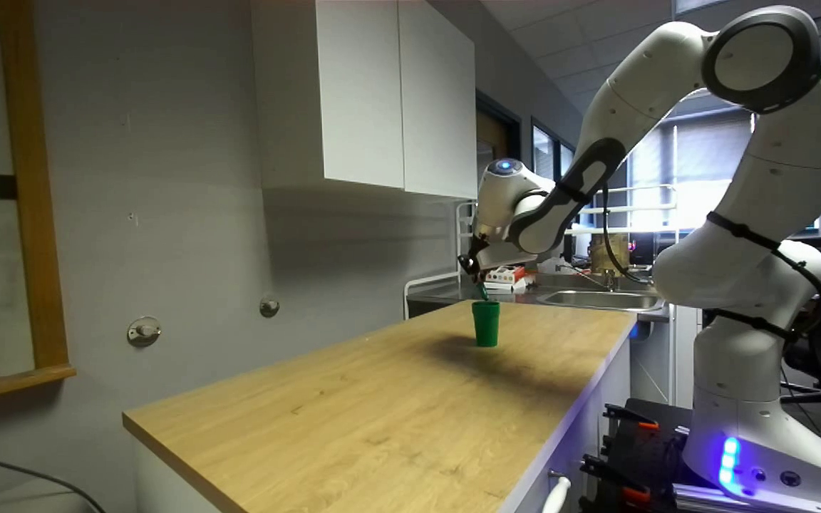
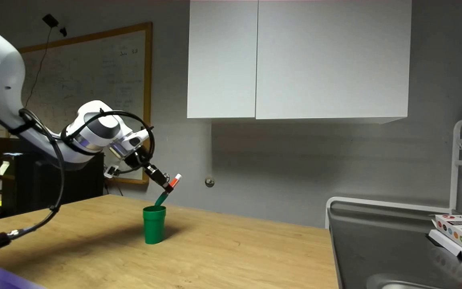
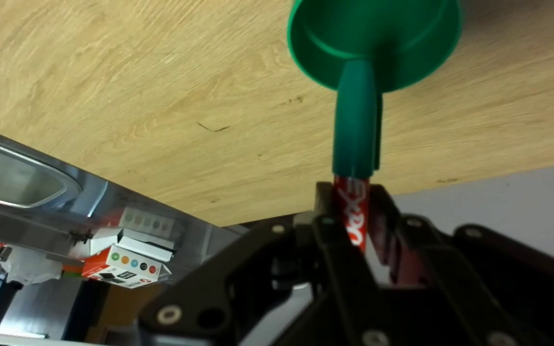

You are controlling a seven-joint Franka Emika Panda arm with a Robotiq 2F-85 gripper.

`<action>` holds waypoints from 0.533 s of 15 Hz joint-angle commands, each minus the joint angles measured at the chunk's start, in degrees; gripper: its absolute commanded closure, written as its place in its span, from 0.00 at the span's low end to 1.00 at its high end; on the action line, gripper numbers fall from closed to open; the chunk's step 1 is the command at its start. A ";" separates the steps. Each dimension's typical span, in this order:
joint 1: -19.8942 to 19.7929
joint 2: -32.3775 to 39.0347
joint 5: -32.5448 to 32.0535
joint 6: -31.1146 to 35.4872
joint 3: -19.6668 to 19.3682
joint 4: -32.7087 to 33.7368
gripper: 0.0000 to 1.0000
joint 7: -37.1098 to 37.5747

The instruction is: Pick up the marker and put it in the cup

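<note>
Inserting marker [image 3: 355, 120], presumably | gripper [image 3: 353, 198] pinching its red barrel | tilted, green end down at mouth of cup [image 2: 154, 225], depth unclear | advise: centre over opening, lower clear of rim, then release

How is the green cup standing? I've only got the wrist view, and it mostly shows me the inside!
Observer: In both exterior views, the green cup is upright, its base on the wooden counter.
Operator: And what color is the far end of the marker? The gripper hides it from me!
Observer: White; in an exterior view that white end pokes up past the gripper.
</note>
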 commanded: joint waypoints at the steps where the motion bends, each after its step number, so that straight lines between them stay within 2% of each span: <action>1: -2.06 0.33 -1.22 -0.63 2.48 0.96 0.90 1.50; 8: -3.96 -0.57 -1.47 0.10 5.36 0.13 0.90 1.96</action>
